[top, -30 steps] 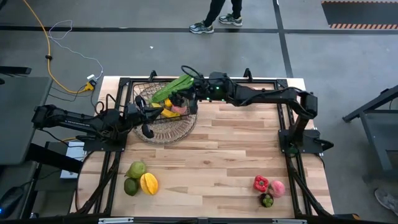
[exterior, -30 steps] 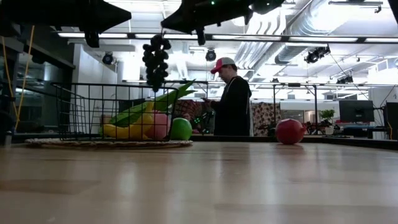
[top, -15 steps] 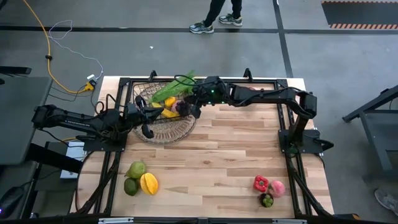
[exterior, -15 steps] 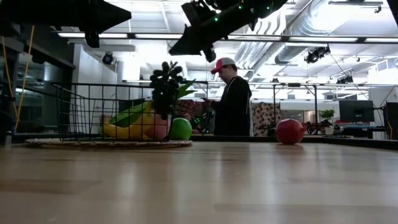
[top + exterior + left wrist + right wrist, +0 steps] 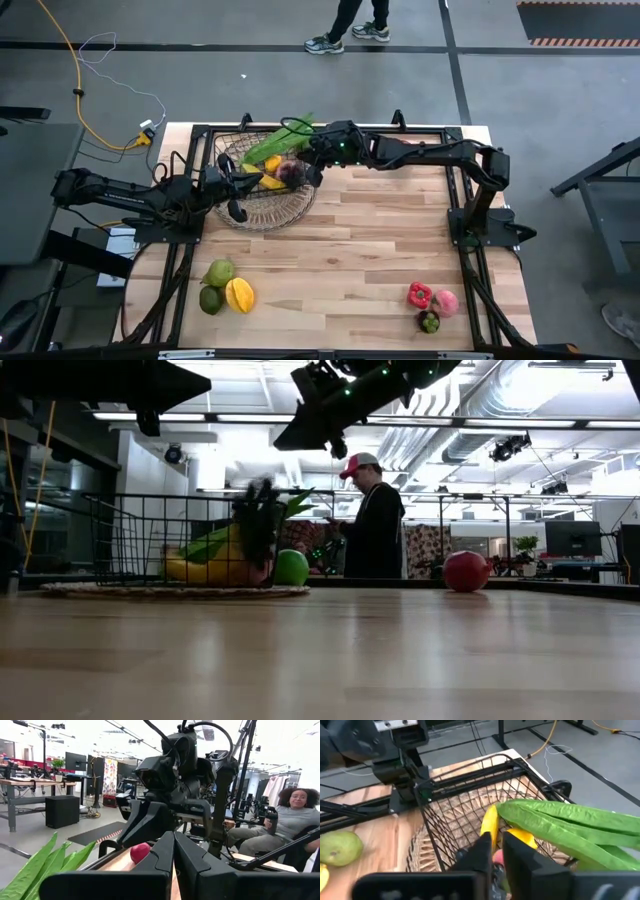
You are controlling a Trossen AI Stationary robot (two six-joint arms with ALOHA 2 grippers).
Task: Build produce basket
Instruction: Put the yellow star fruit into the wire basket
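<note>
From above, the dark wire-mesh basket [image 5: 262, 180] sits on a woven mat at the far left of the pale wooden tabletop [image 5: 370, 260]; long green leafy stalks [image 5: 278, 142] lie across its rim, and a dark purple grape cluster [image 5: 291, 172] rests inside, just under the right claw [image 5: 312, 170]; the left claw [image 5: 237, 198] waits at the basket's near rim, pressed together.

At table height, the grapes [image 5: 258, 525] show blurred within the mesh; they look loose from the claw above.

The left wrist camera confirms its fingers [image 5: 165, 855] are shut on nothing.

The right wrist camera shows its fingers [image 5: 517, 850] slightly parted over the basket [image 5: 470, 795]; whether they pinch anything I cannot tell.

Judged as light, knobbly plastic; best taken by the stem.
</note>
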